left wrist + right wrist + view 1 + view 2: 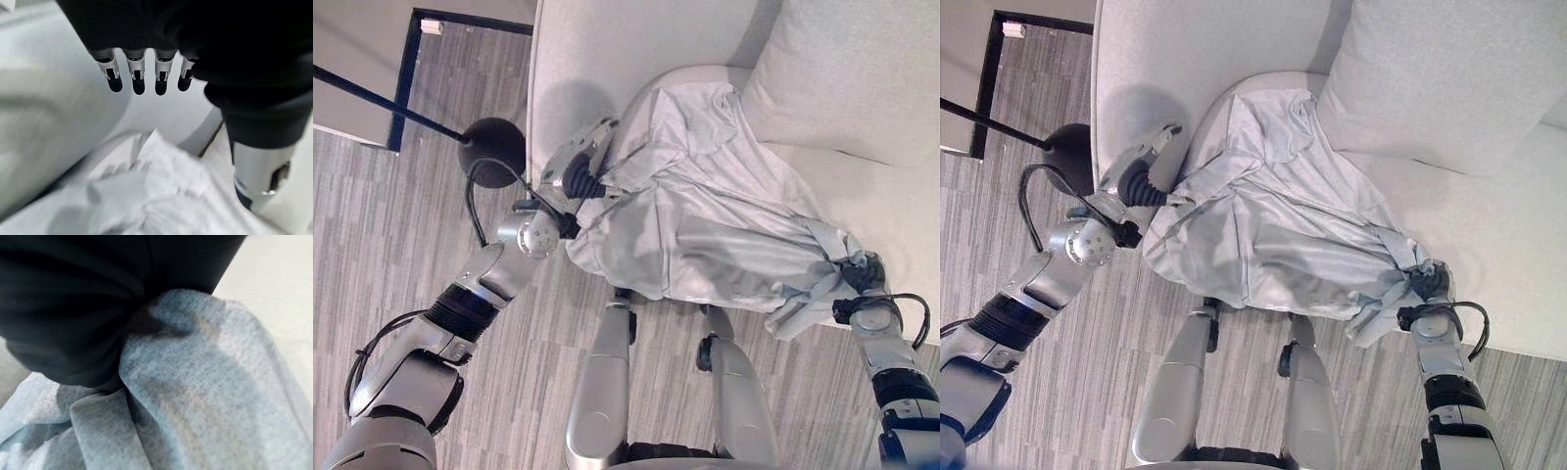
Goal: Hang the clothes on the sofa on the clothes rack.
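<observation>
Garment bunched in right hand: pale grey-blue, plain, no print. Sofa beyond both hands: off-white, plain. Floor under left hand: grey wood-grain planks, streaked. Rack base just beside left hand: black; pole black.

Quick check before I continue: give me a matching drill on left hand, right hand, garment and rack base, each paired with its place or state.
Things:
1. left hand
2. right hand
3. grey garment
4. round black rack base

States or places:
A. on the floor beside the sofa arm
B. fingers straight, above the cloth's edge by the sofa arm
C. bunched cloth gathered at it
D. spread crumpled over the sofa seat

Pairs: 1-B, 2-C, 3-D, 4-A
</observation>
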Controlling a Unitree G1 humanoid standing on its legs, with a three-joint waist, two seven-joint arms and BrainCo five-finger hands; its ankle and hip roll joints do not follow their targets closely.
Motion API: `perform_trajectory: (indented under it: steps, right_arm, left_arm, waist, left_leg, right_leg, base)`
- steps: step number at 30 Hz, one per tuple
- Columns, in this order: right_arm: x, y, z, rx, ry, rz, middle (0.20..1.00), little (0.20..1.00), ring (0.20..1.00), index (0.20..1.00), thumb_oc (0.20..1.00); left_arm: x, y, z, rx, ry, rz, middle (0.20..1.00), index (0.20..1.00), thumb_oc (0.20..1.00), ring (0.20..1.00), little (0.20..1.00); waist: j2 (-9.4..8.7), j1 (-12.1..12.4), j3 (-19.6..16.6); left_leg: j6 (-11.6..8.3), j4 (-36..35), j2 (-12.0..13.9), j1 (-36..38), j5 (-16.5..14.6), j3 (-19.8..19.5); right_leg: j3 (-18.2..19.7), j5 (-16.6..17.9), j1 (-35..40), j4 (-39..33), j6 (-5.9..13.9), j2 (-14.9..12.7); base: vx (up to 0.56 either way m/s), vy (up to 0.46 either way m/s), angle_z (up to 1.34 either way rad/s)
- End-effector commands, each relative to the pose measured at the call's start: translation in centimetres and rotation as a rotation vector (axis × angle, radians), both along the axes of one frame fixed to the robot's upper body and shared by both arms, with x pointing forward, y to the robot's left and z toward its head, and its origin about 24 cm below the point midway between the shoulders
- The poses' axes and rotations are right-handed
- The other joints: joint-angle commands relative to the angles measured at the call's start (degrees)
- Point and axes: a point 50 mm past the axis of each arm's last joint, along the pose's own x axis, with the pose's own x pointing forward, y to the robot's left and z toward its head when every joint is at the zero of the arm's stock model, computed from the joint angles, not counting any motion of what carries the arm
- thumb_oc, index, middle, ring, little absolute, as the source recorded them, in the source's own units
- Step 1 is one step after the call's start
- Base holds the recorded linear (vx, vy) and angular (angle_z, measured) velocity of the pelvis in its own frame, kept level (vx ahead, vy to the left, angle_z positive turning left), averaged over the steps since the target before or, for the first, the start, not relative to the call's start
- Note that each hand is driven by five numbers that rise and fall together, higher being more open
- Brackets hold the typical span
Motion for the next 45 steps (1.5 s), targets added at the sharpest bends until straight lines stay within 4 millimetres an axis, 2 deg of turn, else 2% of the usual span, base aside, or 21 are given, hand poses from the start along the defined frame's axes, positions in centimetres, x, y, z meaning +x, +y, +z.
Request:
perform_trajectory:
  steps: [1,8,12,16,20,21,27,29,33,45]
  right_arm:
    - [-1.9,-4.8,3.0,-0.123,-0.051,-0.149,0.200,0.200,0.200,0.200,0.200]
    - [-2.4,-5.2,3.7,-0.132,-0.088,-0.170,0.200,0.200,0.200,0.200,0.200]
    - [-2.3,-5.0,4.5,-0.145,-0.123,-0.151,0.200,0.200,0.200,0.200,0.200]
    - [-2.6,-4.8,4.9,-0.152,-0.140,-0.138,0.200,0.200,0.200,0.200,0.200]
    - [-2.7,-4.8,4.9,-0.151,-0.140,-0.140,0.200,0.200,0.200,0.200,0.200]
    - [-3.2,-4.7,4.4,-0.139,-0.130,-0.129,0.200,0.200,0.200,0.200,0.200]
    - [-3.8,-4.6,3.7,-0.122,-0.113,-0.125,0.200,0.200,0.200,0.200,0.200]
    - [-4.7,-4.3,2.6,-0.091,-0.092,-0.111,0.200,0.200,0.200,0.200,0.200]
    - [-4.5,-3.6,2.9,-0.091,-0.109,-0.069,0.200,0.200,0.200,0.200,0.200]
    - [-4.6,-4.0,3.0,-0.101,-0.120,-0.096,0.200,0.200,0.200,0.200,0.200]
  left_arm:
    - [0.0,-2.0,1.4,0.047,-0.067,-0.081,1.000,1.000,1.000,1.000,1.000]
    - [1.4,-4.0,-0.2,0.168,-0.001,-0.115,1.000,1.000,1.000,1.000,1.000]
    - [2.3,-4.0,-0.9,0.217,0.023,-0.085,1.000,1.000,1.000,1.000,1.000]
    - [3.2,-3.5,-0.6,0.236,0.007,-0.042,1.000,1.000,1.000,1.000,1.000]
    - [3.2,-3.6,-0.6,0.236,0.006,-0.044,1.000,1.000,1.000,1.000,1.000]
    - [3.8,-2.5,-0.2,0.216,-0.005,0.022,1.000,1.000,1.000,1.000,1.000]
    - [4.2,-1.9,-0.3,0.193,-0.009,0.064,1.000,1.000,1.000,1.000,1.000]
    - [4.6,-0.7,-1.1,0.121,0.013,0.142,1.000,1.000,1.000,1.000,1.000]
    - [5.0,0.4,-1.6,0.087,0.033,0.208,1.000,1.000,1.000,1.000,1.000]
    - [5.6,-1.8,-2.6,0.178,0.063,0.165,1.000,1.000,1.000,1.000,1.000]
  waist:
    - [5.11,0.5,0.5]
    - [5.30,-0.3,0.5]
    - [4.98,-1.1,0.5]
    - [4.64,-1.5,0.5]
    - [4.63,-1.4,0.5]
    - [4.11,-2.1,0.5]
    - [3.87,-2.3,0.5]
    - [3.86,-3.2,0.5]
    - [3.72,-4.0,0.5]
    - [4.50,-4.7,0.5]
  left_leg:
    - [-1.35,-30.0,3.7,18.0,9.0,1.3]
    - [-1.46,-30.0,3.6,17.8,8.9,1.2]
    - [-1.62,-30.0,3.7,17.7,8.8,1.3]
    - [-1.76,-30.0,3.8,17.6,8.7,1.4]
    - [-1.77,-30.0,3.8,17.6,8.8,1.4]
    - [-1.91,-30.0,4.0,17.3,8.7,1.5]
    - [-1.99,-30.0,4.1,17.1,8.7,1.5]
    - [-2.13,-30.0,4.7,17.1,8.8,1.7]
    - [-2.40,-30.0,5.4,16.7,9.0,1.8]
    - [-2.52,-30.0,5.7,15.7,9.2,1.8]
  right_leg:
    - [-1.0,-9.2,4.1,-0.8,0.42,-2.2]
    - [-0.9,-8.9,3.5,-0.8,0.48,-2.2]
    - [-0.8,-8.8,3.1,-0.8,0.46,-2.2]
    - [-0.8,-8.7,2.6,-0.8,0.33,-2.0]
    - [-0.8,-8.7,2.6,-0.8,0.31,-2.0]
    - [-0.8,-8.6,2.2,-0.8,0.23,-1.8]
    - [-0.8,-8.5,1.8,-0.8,0.15,-1.6]
    - [-1.0,-8.5,1.7,-0.8,0.13,-1.2]
    - [-1.0,-8.5,1.1,-0.8,0.05,-0.8]
    - [-0.8,-8.0,0.3,-0.8,0.11,-0.7]
  base:
    - [0.00,0.000,0.00]
    - [0.00,0.000,0.00]
    - [0.01,-0.010,0.00]
    - [0.01,-0.033,-0.02]
    - [0.01,-0.018,-0.01]
    - [0.03,-0.084,-0.02]
    - [0.01,-0.050,-0.01]
    - [0.03,-0.126,-0.01]
    - [0.01,-0.071,-0.02]
    - [0.01,-0.025,-0.02]
